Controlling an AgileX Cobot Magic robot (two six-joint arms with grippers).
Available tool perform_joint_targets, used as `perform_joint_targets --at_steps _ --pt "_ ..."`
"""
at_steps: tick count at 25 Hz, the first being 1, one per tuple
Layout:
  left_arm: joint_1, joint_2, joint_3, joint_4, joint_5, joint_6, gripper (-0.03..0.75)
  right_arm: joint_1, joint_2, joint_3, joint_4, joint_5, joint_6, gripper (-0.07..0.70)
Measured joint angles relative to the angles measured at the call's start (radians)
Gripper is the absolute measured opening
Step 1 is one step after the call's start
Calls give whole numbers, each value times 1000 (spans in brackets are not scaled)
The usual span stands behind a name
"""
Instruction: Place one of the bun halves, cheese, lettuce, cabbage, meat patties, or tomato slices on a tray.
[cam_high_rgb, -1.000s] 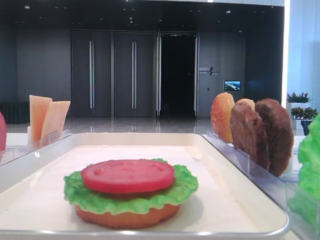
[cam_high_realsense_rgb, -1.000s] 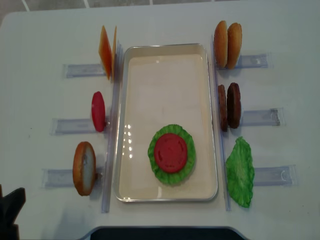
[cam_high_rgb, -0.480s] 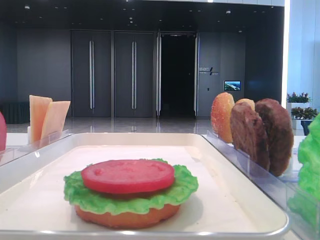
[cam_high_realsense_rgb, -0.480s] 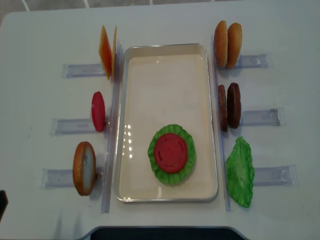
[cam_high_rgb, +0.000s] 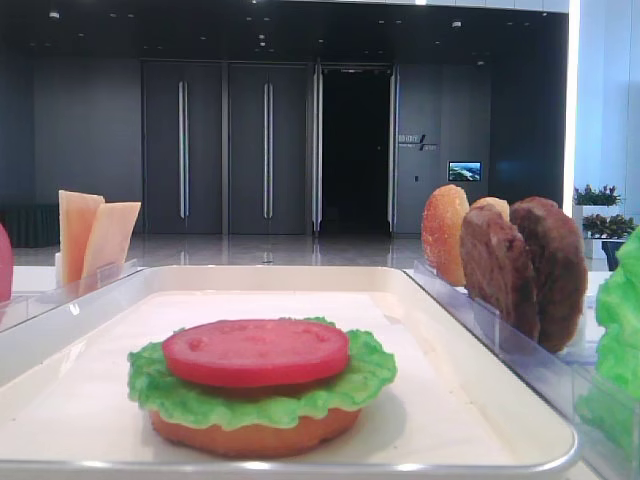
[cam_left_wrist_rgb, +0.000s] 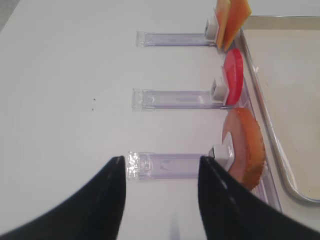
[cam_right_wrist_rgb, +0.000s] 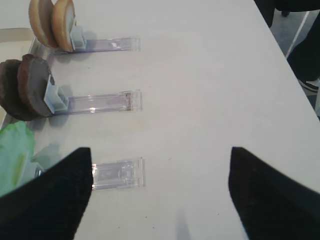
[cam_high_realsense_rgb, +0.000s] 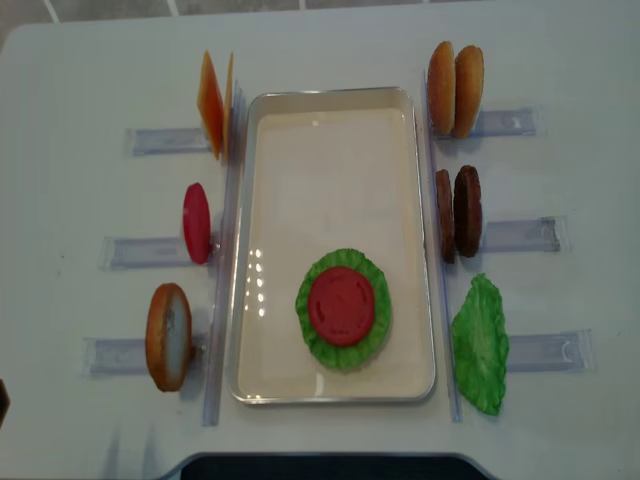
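Note:
On the white tray (cam_high_realsense_rgb: 330, 100) sits a stack: a flat bun half (cam_high_rgb: 255, 435), lettuce (cam_high_realsense_rgb: 315, 345) and a tomato slice (cam_high_realsense_rgb: 341, 305) on top. Cheese (cam_high_realsense_rgb: 215, 100), another tomato slice (cam_high_realsense_rgb: 196, 222) and a bun half (cam_high_realsense_rgb: 167, 335) stand in racks to the left. Two bun halves (cam_high_realsense_rgb: 455, 88), meat patties (cam_high_realsense_rgb: 458, 212) and a lettuce leaf (cam_high_realsense_rgb: 480, 345) are on the right. My left gripper (cam_left_wrist_rgb: 160, 200) is open above the table, holding nothing, just short of the bun half (cam_left_wrist_rgb: 245, 150). My right gripper (cam_right_wrist_rgb: 160, 195) is open and holds nothing, right of the meat patties (cam_right_wrist_rgb: 25, 87).
Clear plastic racks (cam_high_realsense_rgb: 140, 248) lie on the white table on both sides of the tray. The near table edge (cam_high_realsense_rgb: 320, 462) runs along the bottom of the overhead view. A dark figure (cam_right_wrist_rgb: 300, 30) stands beyond the table's right edge.
My left gripper has drawn back out of the lower left corner of the overhead view. The food and tray have not moved.

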Motion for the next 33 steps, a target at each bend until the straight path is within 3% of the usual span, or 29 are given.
perform_joint_targets --at_steps 27,33 --pt "0 0 0 1 0 0 355 0 0 0 4 0 0 551" --pt "0 0 0 1 0 0 316 0 0 0 4 0 0 551"
